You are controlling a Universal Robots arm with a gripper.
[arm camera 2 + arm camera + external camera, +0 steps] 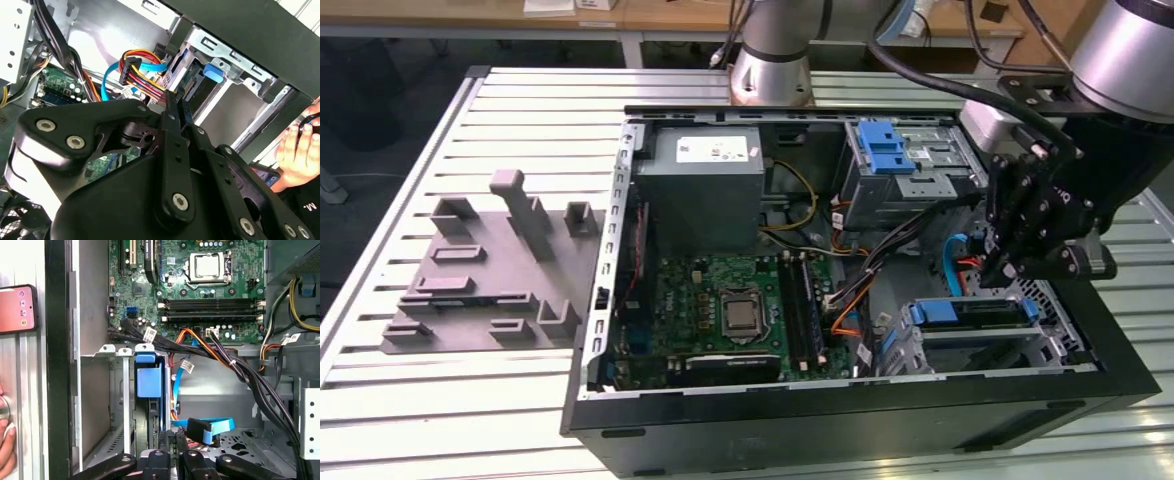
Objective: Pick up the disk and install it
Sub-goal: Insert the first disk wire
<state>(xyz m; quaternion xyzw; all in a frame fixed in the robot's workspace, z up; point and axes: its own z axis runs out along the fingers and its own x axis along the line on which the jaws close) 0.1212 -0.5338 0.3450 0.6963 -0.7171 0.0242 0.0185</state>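
Blue-framed disk (966, 313) seated in bay; end effector (997, 262) above.

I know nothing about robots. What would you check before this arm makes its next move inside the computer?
1. Gripper position: ok. The gripper hangs over the drive cage at the exterior view's right.
2. Disk seated: cannot tell. The blue-framed disk lies in the cage; how far in is unclear.
3. Cables clear: not ok. A blue cable and a black cable bundle run close beside the cage.
4. People clear: not ok. A hand is near the case.
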